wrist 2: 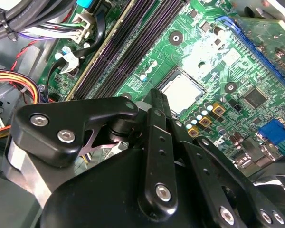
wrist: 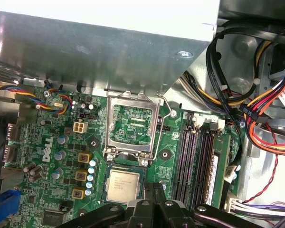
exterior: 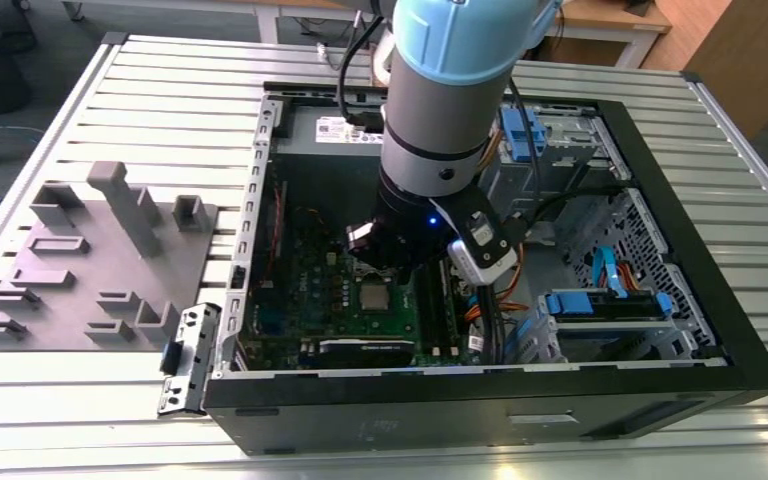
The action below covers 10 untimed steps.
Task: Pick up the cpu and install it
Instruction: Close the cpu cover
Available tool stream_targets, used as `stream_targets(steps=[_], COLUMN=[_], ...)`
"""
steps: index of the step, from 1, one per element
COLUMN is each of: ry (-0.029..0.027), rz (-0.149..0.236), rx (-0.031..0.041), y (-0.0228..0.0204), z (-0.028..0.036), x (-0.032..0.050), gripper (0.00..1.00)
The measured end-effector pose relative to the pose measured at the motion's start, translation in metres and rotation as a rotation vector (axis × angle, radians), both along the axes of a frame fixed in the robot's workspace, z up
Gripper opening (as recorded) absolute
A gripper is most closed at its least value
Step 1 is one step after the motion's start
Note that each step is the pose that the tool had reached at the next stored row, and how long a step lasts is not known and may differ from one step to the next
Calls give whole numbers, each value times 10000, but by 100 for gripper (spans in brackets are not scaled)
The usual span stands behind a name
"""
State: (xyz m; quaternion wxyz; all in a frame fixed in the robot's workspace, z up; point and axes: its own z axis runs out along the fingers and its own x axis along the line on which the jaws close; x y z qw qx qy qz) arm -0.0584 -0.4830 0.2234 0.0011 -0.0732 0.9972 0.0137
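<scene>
gripper (wrist: 154, 191) hangs just beside the flat-lying cpu (wrist: 123, 186).

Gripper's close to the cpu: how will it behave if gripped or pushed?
The cpu is a thin flat square with a metal top, so probably stiff and light. Lying flat on the motherboard, it shouldn't roll or tip. Its smooth top may prove slippery.

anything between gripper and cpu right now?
No. In the first wrist view the gripper sits right beside the cpu, with just the socket rim between them. The second wrist view agrees.
</scene>
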Motion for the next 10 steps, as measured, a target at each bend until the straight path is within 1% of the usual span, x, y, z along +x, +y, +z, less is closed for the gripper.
stream_targets(steps=[2,4,7,10], ry=[0,0,0,0], rz=[12,106,358,688], rx=[0,0,-1,-2], y=[0,0,0,0], z=[0,0,0,0], x=[0,2,3,4], gripper=[11,11,11,11])
